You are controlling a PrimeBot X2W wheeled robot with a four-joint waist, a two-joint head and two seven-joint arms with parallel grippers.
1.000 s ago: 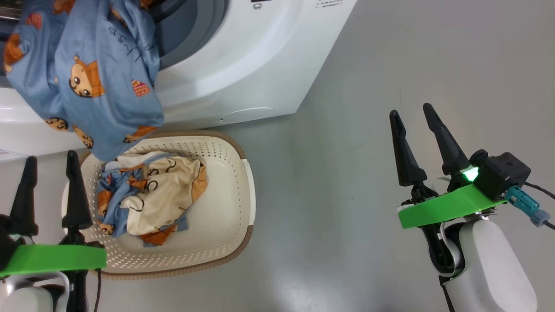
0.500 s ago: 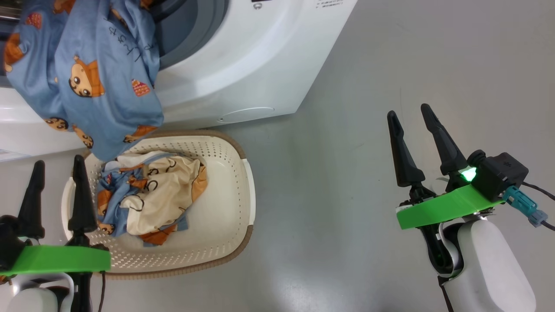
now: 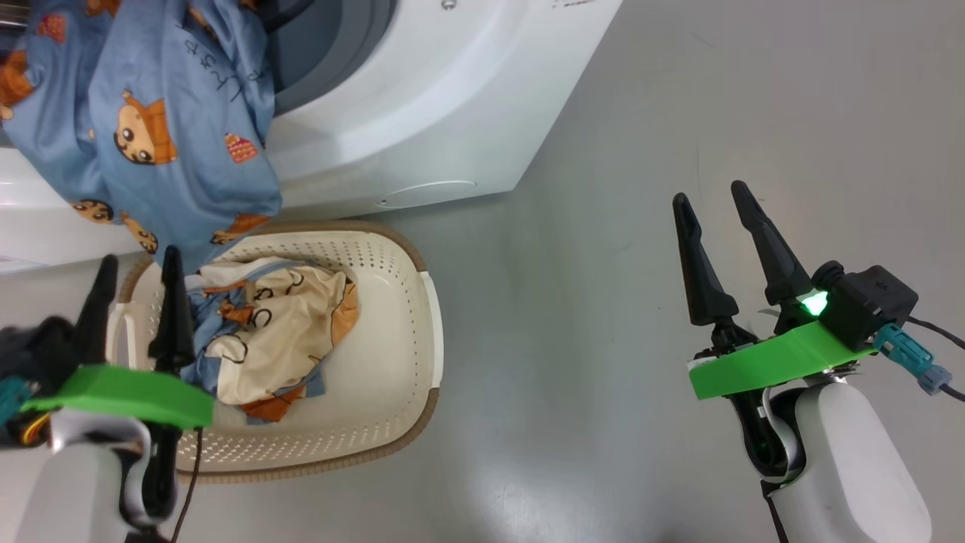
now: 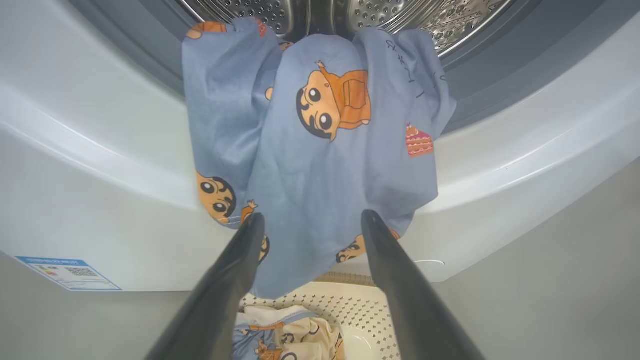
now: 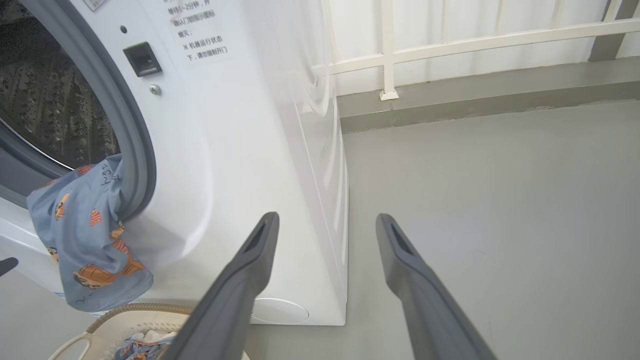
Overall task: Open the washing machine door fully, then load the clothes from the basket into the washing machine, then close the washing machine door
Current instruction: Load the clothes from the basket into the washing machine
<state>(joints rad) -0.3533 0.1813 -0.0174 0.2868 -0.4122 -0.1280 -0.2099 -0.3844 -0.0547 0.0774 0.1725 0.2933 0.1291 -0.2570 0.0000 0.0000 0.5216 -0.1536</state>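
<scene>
The left gripper (image 3: 139,258) has its jaws spread wide with nothing between them. It sits over the left end of the basket (image 3: 381,396), fingers aimed at the low hem of a blue piece of the clothes (image 4: 320,165). That piece hangs out of the washing machine (image 3: 422,113), trailing from the drum (image 4: 400,15) over the front lip down to the basket rim. Black scribbled characters run along one fold, too loose to read. The right gripper (image 3: 710,192) is just as wide open and empty, over bare floor (image 3: 678,90) well right of the basket. The other pieces, a cream piece (image 3: 290,324) on top, lie bunched in the basket's left half. The basket stands close against the machine's foot, near the round cover (image 3: 430,194). Chinese print by the latch slot (image 5: 142,59) ends "请勿强制开门". A blue label sticker (image 4: 67,272) is too small to read.
</scene>
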